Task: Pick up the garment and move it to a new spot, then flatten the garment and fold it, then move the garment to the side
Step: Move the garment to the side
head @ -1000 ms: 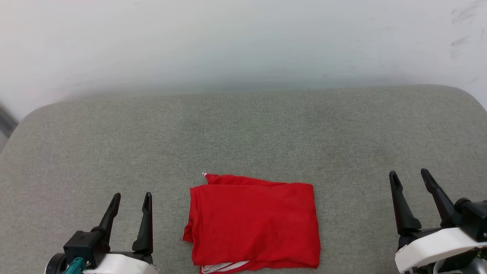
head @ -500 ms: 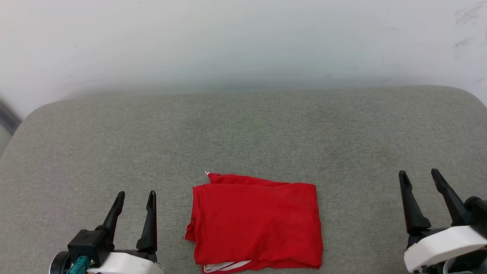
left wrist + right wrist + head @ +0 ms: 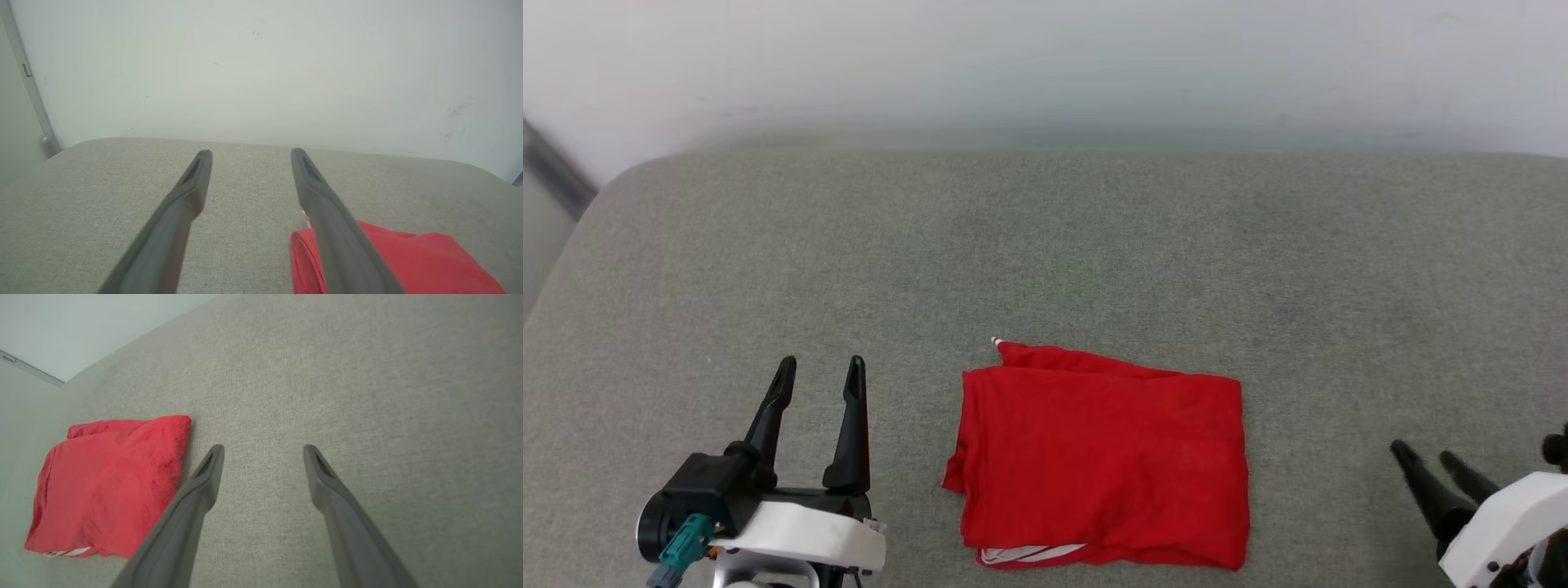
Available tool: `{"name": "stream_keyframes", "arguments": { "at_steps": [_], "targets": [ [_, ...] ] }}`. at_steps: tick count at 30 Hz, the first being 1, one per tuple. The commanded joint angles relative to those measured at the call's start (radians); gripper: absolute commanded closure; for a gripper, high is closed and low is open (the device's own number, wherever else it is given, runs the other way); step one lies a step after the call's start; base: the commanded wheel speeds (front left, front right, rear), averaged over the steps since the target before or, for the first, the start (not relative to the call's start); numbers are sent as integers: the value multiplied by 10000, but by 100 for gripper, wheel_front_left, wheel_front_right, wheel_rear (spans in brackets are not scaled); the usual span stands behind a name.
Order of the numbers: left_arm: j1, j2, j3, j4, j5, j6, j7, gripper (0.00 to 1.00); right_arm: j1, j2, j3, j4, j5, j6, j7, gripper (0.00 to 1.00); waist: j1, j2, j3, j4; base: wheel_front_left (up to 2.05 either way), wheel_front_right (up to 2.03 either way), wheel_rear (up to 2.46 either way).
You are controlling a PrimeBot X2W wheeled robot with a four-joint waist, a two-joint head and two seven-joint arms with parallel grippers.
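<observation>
Since half a second ago the head camera has shifted, so the whole scene sits a little higher and further right in the head view. Measured against the cloth, the right end effector has come down closer to the table, and its fingers now lean up and to the left.

At the left, the left end effector (image 3: pixel 822 361) hovers over the grey-green fabric-covered table (image 3: pixel 1045 245). Its two long dark fingers are parted with nothing between them and point away from the robot. In the left wrist view the left end effector (image 3: pixel 249 152) shows the same open gap, with bare table beneath it.

Just right of it, apart from both end effectors, the folded red thin-fabric shirt (image 3: pixel 1103 465) lies flat near the table's front edge, about midway across. It forms a rough rectangle whose long axis runs left to right. The upper face is plain red with soft creases. A small white-tipped corner (image 3: pixel 996 340) pokes out at the far left. A strip of white-and-red trim (image 3: pixel 1029 554) peeks from under the near edge. In the right wrist view the shirt (image 3: pixel 110 482) lies to the left of the fingers.

Well to the right, the right end effector (image 3: pixel 1423 452) is open and empty. Its fingers (image 3: pixel 327 486) are spread over bare table.
</observation>
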Motion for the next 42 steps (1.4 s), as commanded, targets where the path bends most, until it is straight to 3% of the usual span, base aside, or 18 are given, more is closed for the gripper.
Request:
{"name": "stream_keyframes", "arguments": {
  "at_steps": [1,7,18,19,20,21,31,42],
  "targets": [
    [-205,-103,52,-16,82,-93,-20,0,-222,-38,131,187,306,-2,400,0,0,-1,271,226,0,0,0],
    [-688,-405,137,158,285,-465,-20,0,-757,142,871,867,1461,-2,1740,0,0,-1,907,679,0,0,0],
    [-1231,-825,395,583,631,-1110,-20,0,-1665,201,2400,2331,3048,-12,2047,0,0,-1,1538,1128,0,0,0],
    [-1255,-842,437,627,656,-1154,-20,0,-1707,172,2492,2453,3125,-12,2021,25,0,-1,1554,1143,0,0,0],
    [-1249,-862,472,672,700,-1192,-20,0,-1768,139,2604,2540,3171,-13,1979,71,0,-1,1563,1155,0,0,0],
    [-1243,-892,504,705,729,-1221,-20,0,-1831,124,2711,2597,3268,-12,1954,100,0,-1,1564,1160,0,0,0],
    [-854,-1000,828,941,1057,-1438,-20,0,-2296,-808,3791,2361,3049,-4,1092,100,0,-1,862,749,0,0,0],
    [-285,-810,812,597,1273,-1473,-15,0,-2558,-1923,3620,2839,551,-5,1241,100,0,-1,406,-1027,0,0,0]
  ]
}}
